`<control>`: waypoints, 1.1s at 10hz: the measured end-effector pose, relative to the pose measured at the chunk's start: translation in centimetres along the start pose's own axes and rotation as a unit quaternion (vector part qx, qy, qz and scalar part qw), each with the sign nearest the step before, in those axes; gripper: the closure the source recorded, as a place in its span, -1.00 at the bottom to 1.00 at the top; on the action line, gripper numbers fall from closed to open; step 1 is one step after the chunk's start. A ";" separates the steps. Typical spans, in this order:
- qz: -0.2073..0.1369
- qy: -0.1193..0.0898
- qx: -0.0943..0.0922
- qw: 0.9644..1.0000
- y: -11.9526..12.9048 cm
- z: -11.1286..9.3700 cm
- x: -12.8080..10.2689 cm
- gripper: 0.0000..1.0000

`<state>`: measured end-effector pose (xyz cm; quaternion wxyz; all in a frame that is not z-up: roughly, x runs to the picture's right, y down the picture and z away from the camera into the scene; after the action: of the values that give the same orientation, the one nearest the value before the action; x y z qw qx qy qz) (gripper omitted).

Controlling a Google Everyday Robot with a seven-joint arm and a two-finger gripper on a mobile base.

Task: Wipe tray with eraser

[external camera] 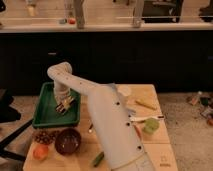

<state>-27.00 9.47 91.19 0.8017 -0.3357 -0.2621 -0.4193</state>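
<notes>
A large green tray (45, 116) with raised sides lies at the left end of the wooden table. My white arm reaches over it from the front right. The gripper (63, 105) hangs low inside the tray, near its middle right, pointing down at the floor of the tray. A small pale tan block, the eraser (65, 104), shows at the gripper's tip, close to or touching the tray floor.
In front of the tray stand a dark round bowl (67, 141), a cluster of dark grapes (44, 136) and an orange fruit (40, 151). A green apple (149, 125), a yellow stick (145, 105), a white cup (123, 91) and a green vegetable (98, 159) lie to the right.
</notes>
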 end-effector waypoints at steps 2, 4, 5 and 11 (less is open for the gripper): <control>-0.017 0.032 0.002 0.999 -0.6 -3.2 -0.4 1.00; -0.039 0.055 0.004 0.998 -1.9 -5.2 -0.6 1.00; -0.047 0.056 0.006 0.997 -2.6 -5.5 -0.6 1.00; -0.096 0.027 0.007 0.995 -5.5 -1.2 0.1 1.00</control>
<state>-31.49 6.13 92.22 0.7669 -0.2918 -0.2739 -0.5017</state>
